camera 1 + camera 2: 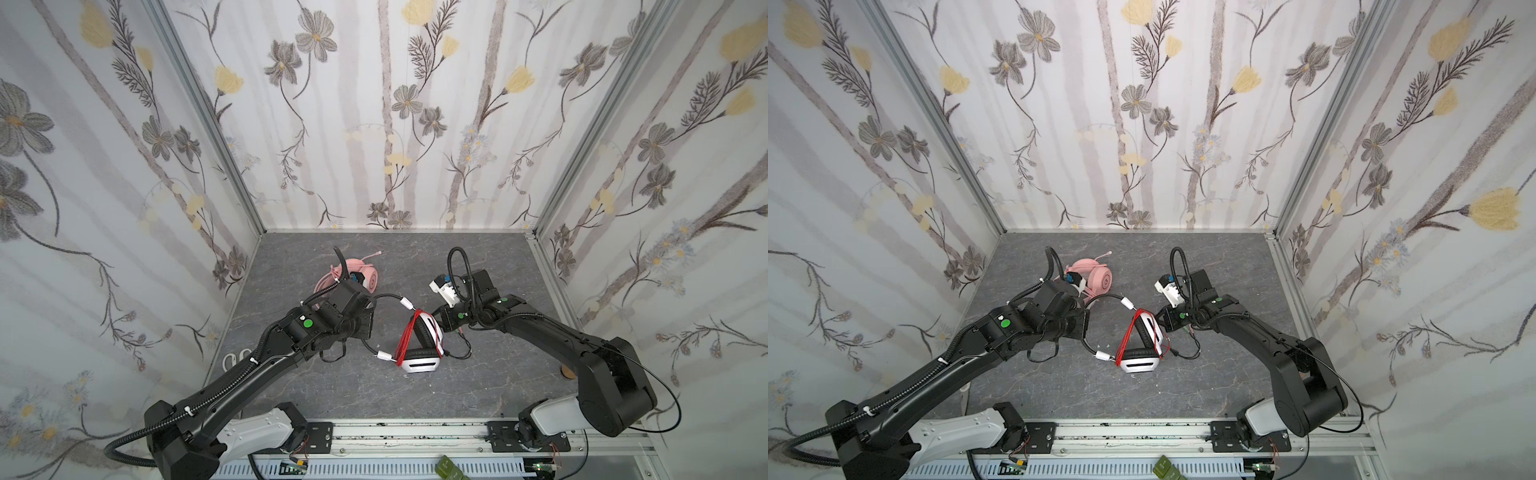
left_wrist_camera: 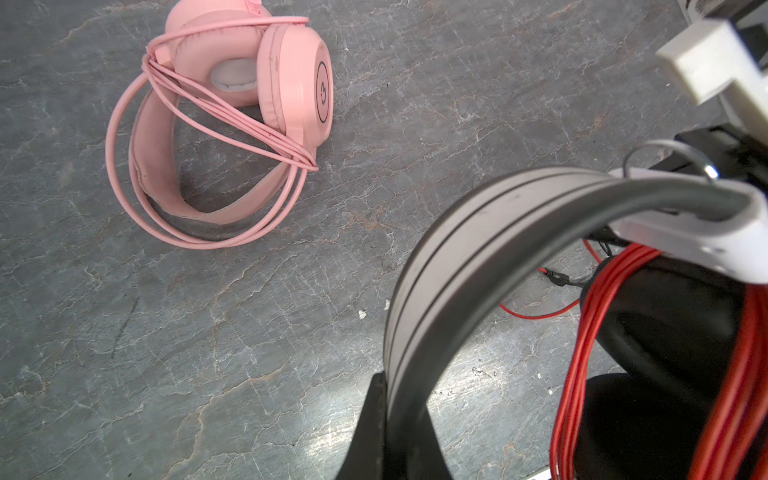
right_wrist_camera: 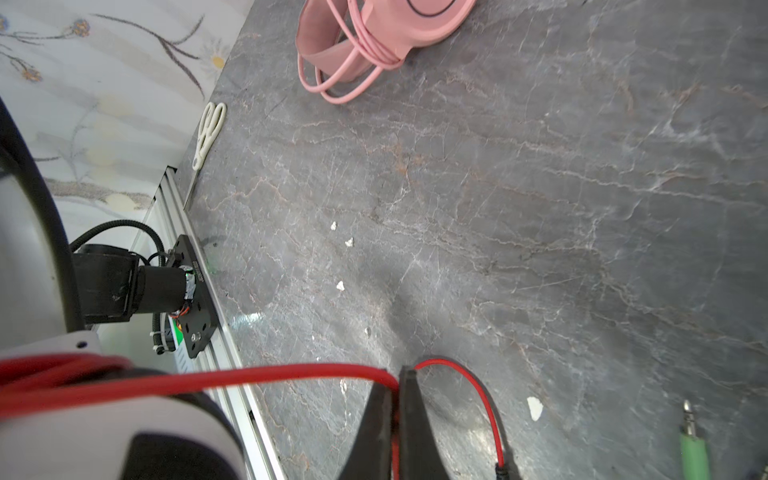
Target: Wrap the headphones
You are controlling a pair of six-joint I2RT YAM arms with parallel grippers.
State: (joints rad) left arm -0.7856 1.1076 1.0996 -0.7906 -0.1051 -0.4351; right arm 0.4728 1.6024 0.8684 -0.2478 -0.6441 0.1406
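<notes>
Grey marbled tabletop (image 1: 415, 257), boxed in on three sides by floral-papered walls (image 1: 374, 124); you have both arms reaching toward its middle.

White-and-black headset (image 1: 428, 332): it hangs mid-table between your two grippers, with the lower white cup off the surface and the other cup tilted above it. Both top views show the red cable (image 1: 406, 338) wound in several turns across the cups.

Left gripper (image 2: 395, 419): the left wrist view shows the grey headband (image 2: 457, 249) passing through it. One black finger presses against the band, and the opposite finger shows on its other side. You are clamped tight on the headband.

Right gripper (image 3: 397, 382): your two fingers are pinched together with a free run of the red cable caught between the tips. On one side the cable stretches to the wound bundle. On the other it curves down to the table. A green-sleeved plug (image 3: 692, 449) lies on the surface nearby.

Pink headset (image 1: 368, 276): it lies toward the far left of the table, partly covered by your left wrist in both top views. The left wrist view shows its pink cable (image 2: 216, 112) looped around the cups and band. It is apart from both grippers.

White-handled scissors (image 3: 210, 133) lie at the table's left edge, beside the wall. Small white chips (image 3: 534, 407) are scattered on the surface.
</notes>
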